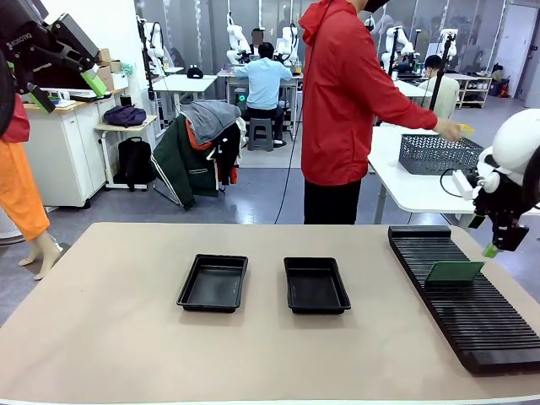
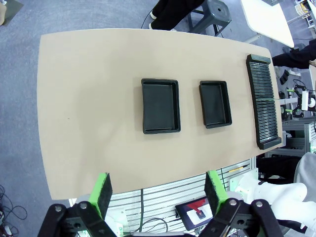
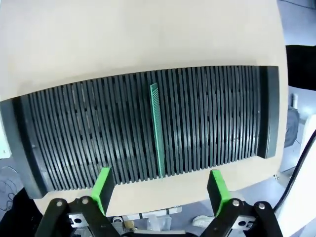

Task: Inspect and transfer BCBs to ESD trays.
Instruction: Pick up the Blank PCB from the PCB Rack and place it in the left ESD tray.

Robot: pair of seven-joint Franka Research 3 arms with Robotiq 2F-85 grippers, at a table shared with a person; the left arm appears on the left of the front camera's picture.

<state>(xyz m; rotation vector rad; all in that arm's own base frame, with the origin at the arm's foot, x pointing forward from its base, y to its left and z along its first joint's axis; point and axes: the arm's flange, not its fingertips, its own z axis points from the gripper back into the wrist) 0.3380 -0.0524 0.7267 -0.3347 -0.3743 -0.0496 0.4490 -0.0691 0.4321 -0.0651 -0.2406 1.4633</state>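
One BCB [image 1: 454, 271] stands on its long edge in a slot of the black slotted rack [image 1: 472, 321], just below the tip of the right pincer [image 1: 496, 246] and not touching it. The front view gives the board's broad green face. The right wrist view gives the BCB [image 3: 157, 131] as a thin green edge, running straight ahead from the gap of the right pincer [image 3: 160, 190] along the ribs of the slotted rack [image 3: 74, 133].

The right pincer hangs fingers-down over the rack, its green-padded fingers [image 3: 102, 190] spread apart with nothing between them. The left pincer [image 1: 67, 89] is raised high, well away from the board. From its wrist the left pincer [image 2: 159, 190] looks down on the whole tan surface [image 2: 89, 98], and its fingers [image 2: 215, 190] also stand apart and empty.

Two ESD trays [image 1: 315, 285] lie flat and empty on the surface [image 1: 101, 337], beside the right pincer toward the middle: one near the rack, the other [image 1: 213, 283] farther off. In the left wrist view both trays [image 2: 160, 105] lie far ahead of the fingertips, with the slotted rack [image 2: 264, 118] off to one side.

Beyond the surface a person [image 1: 342, 101] in a red hooded top reaches one arm over a wire mesh basket [image 1: 434, 153].

Counted: one board, two trays, one rack, two pincers.
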